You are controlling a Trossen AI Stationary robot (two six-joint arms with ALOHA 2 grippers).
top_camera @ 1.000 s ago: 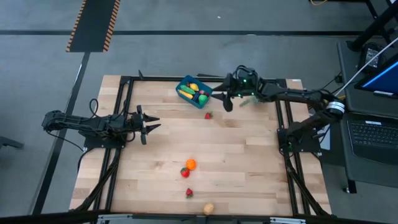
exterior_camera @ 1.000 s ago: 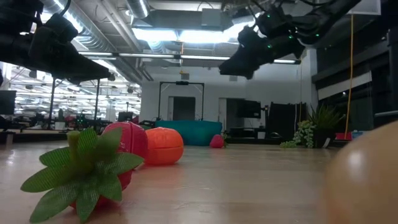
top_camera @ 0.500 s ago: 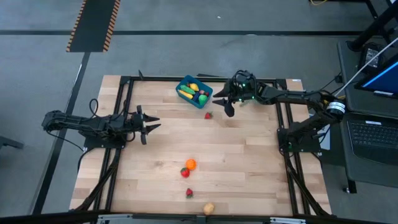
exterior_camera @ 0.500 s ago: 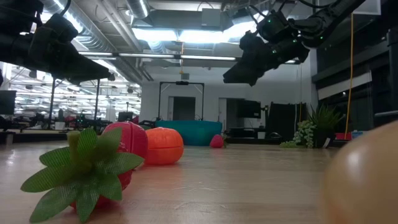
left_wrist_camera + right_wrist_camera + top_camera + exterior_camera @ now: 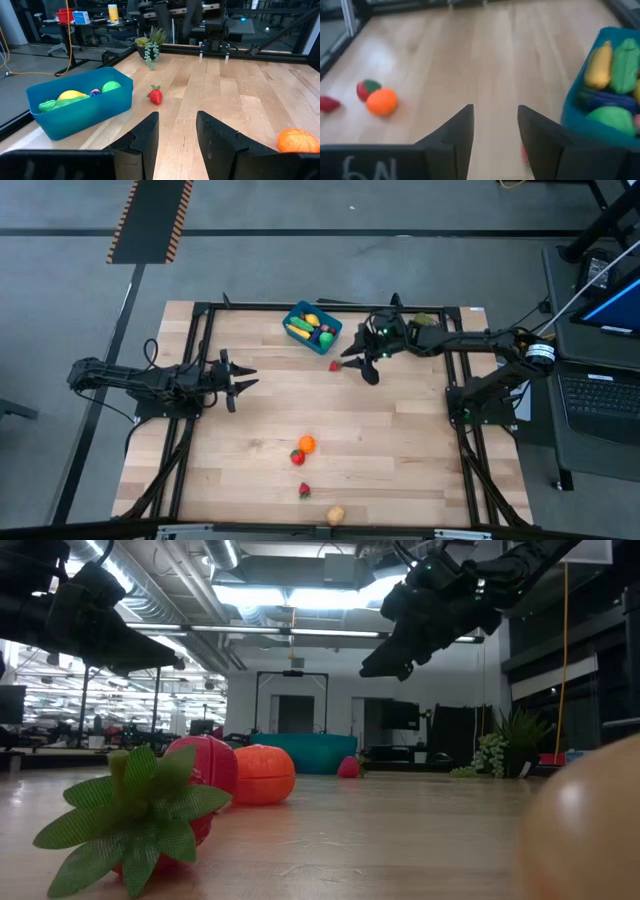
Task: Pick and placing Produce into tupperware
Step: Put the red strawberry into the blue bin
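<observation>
Over on the left, the left gripper (image 5: 240,380) hangs just where it was a second ago, parked low over the left part of the pale wooden slatted table (image 5: 400,440). Its two dark fingers (image 5: 145,135) stand a modest gap apart with nothing between them.

Toward the near middle of the table the loose produce waits: a round orange toy fruit (image 5: 307,444) touching a red toy strawberry with a green leafy cap (image 5: 297,457), then a smaller red toy piece (image 5: 304,490) nearer still, and a tan rounded toy piece (image 5: 336,515) at the near edge.

At the far middle sits the blue rectangular plastic tupperware (image 5: 296,314), already holding a yellow, a green and other pieces. Just to its right and a little nearer lies a small red toy strawberry (image 5: 335,365), by itself on the wood.

The change is on the right. The right gripper (image 5: 358,365) has swung from the far right, beside the container, toward the near side, and now hovers just to the right of that small strawberry. Its fingers (image 5: 460,132) are parted a little and carry nothing. I take that as lining up for the next pick, a short carry into the container. The grey-green leafy plant sprig (image 5: 425,321) it covered shows again at the far edge.
</observation>
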